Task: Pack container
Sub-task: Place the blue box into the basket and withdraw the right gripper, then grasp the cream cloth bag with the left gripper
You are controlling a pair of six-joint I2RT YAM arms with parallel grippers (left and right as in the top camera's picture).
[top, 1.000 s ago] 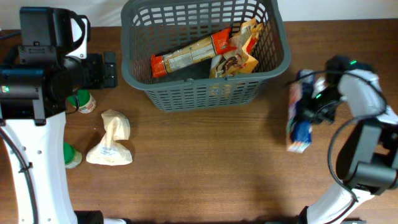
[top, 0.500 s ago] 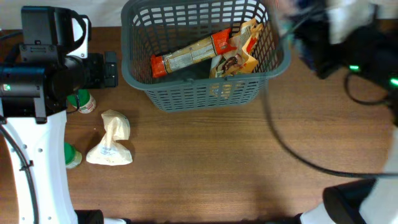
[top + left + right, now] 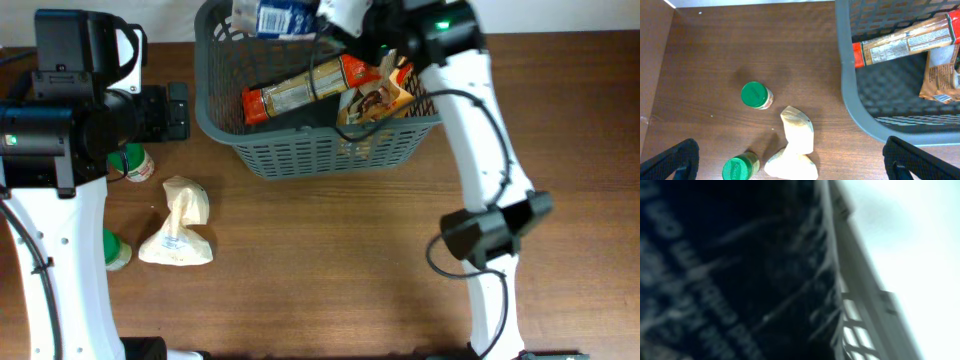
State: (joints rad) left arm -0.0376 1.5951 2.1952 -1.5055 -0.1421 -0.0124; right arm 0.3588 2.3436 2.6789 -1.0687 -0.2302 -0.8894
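Observation:
The dark grey basket stands at the table's far middle. It holds a long red and tan packet and brown-orange packets. My right gripper is shut on a blue and white package, held above the basket's back left corner. In the right wrist view the blurred dark blue package fills the frame, with basket lattice beside it. My left gripper is open and empty left of the basket; its fingers spread wide in the left wrist view, where the basket's corner shows.
On the table left of the basket lie a white bag and two green-lidded jars. They also show in the left wrist view: the bag and the jars.
My right arm swung from the table's right side up and over the basket, carrying the blue package to its back left corner. The left arm has not moved.

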